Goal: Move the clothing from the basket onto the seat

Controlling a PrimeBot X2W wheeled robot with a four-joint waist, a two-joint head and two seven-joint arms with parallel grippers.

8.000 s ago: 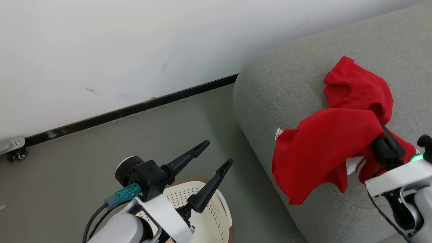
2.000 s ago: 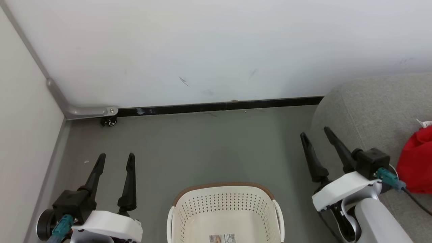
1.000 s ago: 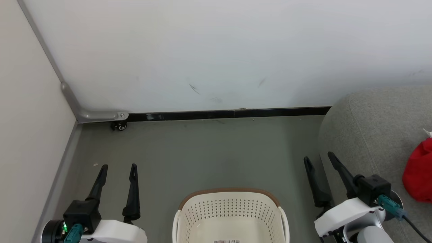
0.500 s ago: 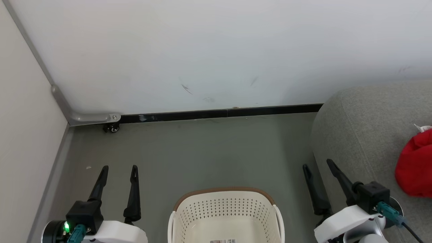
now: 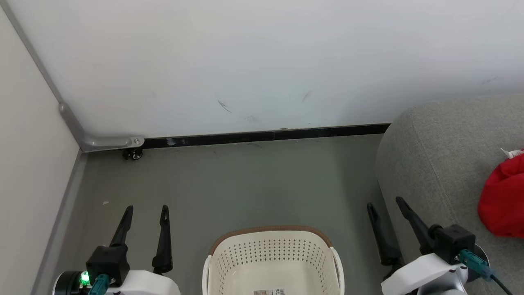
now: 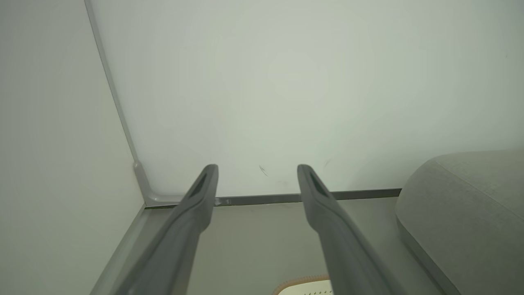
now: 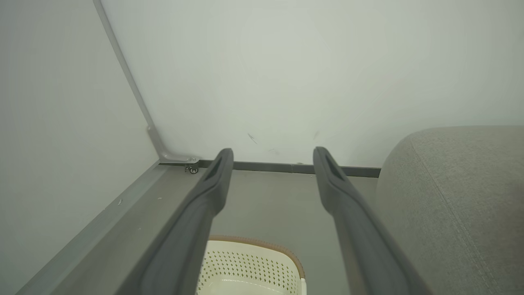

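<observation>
The cream basket (image 5: 272, 239) with its brown rim stands on the floor at the bottom centre, and the part of its inside that I see holds only a barcode sticker. Red clothing (image 5: 502, 203) lies on the grey seat (image 5: 434, 155) at the right edge. My left gripper (image 5: 147, 208) is open at the lower left, left of the basket. My right gripper (image 5: 385, 201) is open at the lower right, between basket and seat. The left wrist view has the gripper (image 6: 257, 168) with empty fingers, the seat (image 6: 470, 205) to the right. The right wrist view has its gripper (image 7: 272, 150) above the basket (image 7: 262, 256).
A white wall with a black baseboard (image 5: 262, 135) runs across the back. A second wall meets it at the left, with a grey metal rail and a small caster (image 5: 133, 154) at the corner. Grey floor (image 5: 245, 184) lies between wall and basket.
The head camera has shifted a lot, so the whole picture moves far. The right gripper has opened, and both grippers have moved to new places beside the basket. The clothing still lies on the seat.
</observation>
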